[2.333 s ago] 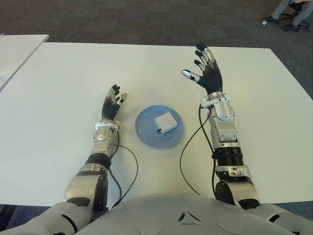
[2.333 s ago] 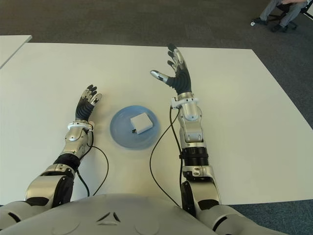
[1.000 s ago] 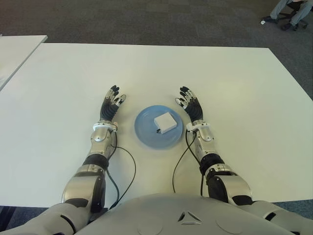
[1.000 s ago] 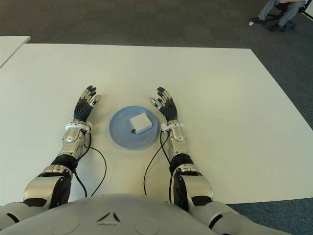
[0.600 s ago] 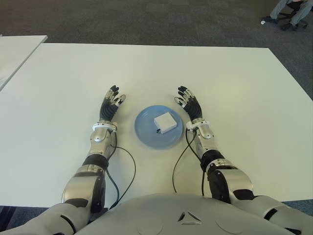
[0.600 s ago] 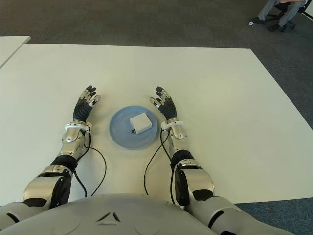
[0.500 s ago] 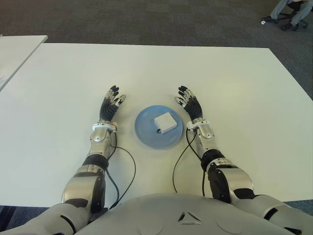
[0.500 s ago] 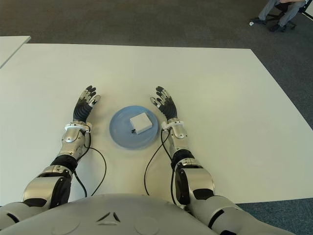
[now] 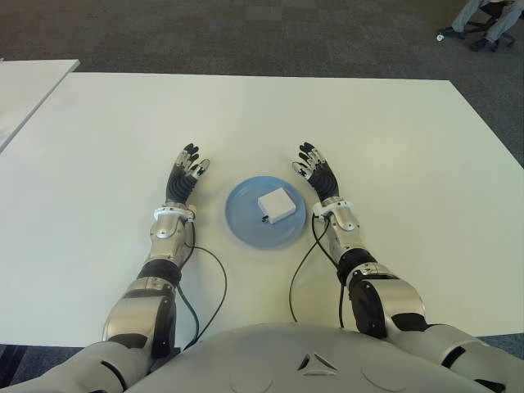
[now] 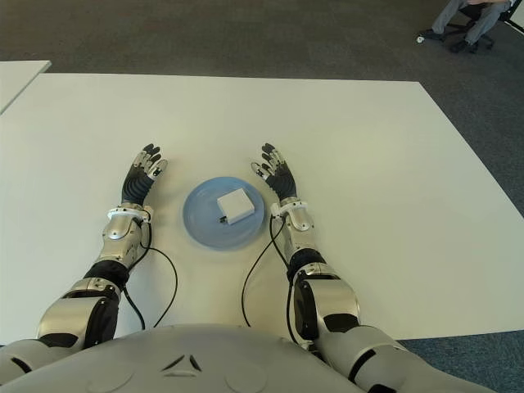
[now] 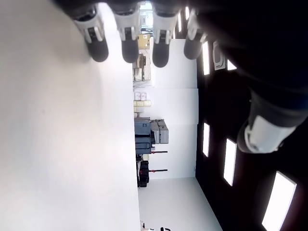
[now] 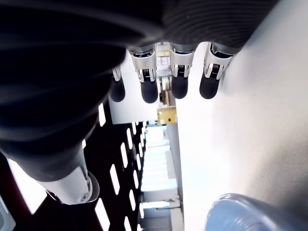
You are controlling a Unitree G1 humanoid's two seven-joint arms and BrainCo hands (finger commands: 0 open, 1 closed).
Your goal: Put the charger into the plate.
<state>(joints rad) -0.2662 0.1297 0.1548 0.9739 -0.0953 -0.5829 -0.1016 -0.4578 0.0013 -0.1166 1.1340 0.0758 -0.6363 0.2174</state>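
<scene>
- The charger (image 9: 276, 204) lies in the plate (image 9: 246, 227) on the table (image 9: 409, 147).
- My left hand (image 9: 183, 176) shows left of the plate, fingers straight, holding nothing.
- My right hand (image 9: 317, 173) shows on its right, fingers likewise extended, empty.

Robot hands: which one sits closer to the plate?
The right robot hand, just off the blue plate's right rim; the left robot hand leaves a wider gap. Both are open and empty.

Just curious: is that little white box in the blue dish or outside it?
In: the white charger lies inside the blue plate, and neither hand touches it.
</scene>
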